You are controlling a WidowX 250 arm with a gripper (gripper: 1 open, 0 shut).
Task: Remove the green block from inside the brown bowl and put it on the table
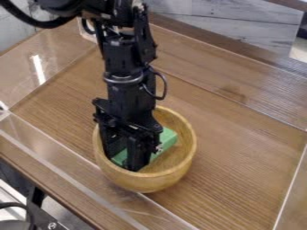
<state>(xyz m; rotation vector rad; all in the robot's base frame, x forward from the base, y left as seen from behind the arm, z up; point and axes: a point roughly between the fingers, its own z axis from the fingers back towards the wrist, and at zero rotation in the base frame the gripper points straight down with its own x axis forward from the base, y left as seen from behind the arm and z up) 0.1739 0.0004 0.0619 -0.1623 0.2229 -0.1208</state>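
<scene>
The brown bowl point(180, 166) sits on the table point(240, 108) near its front edge. Inside it lies the green block point(167, 141), partly hidden by the arm. My black gripper point(135, 160) reaches steeply down into the bowl, and its fingers are closed around the near end of the green block. A sliver of green shows at the fingertips low in the bowl. The block's far end pokes out to the right of the fingers.
Low clear acrylic walls point(48, 157) edge the table at the front and left. A grey wall surface point(240, 22) runs behind the table at the back right. Open wood lies to the right of and behind the bowl.
</scene>
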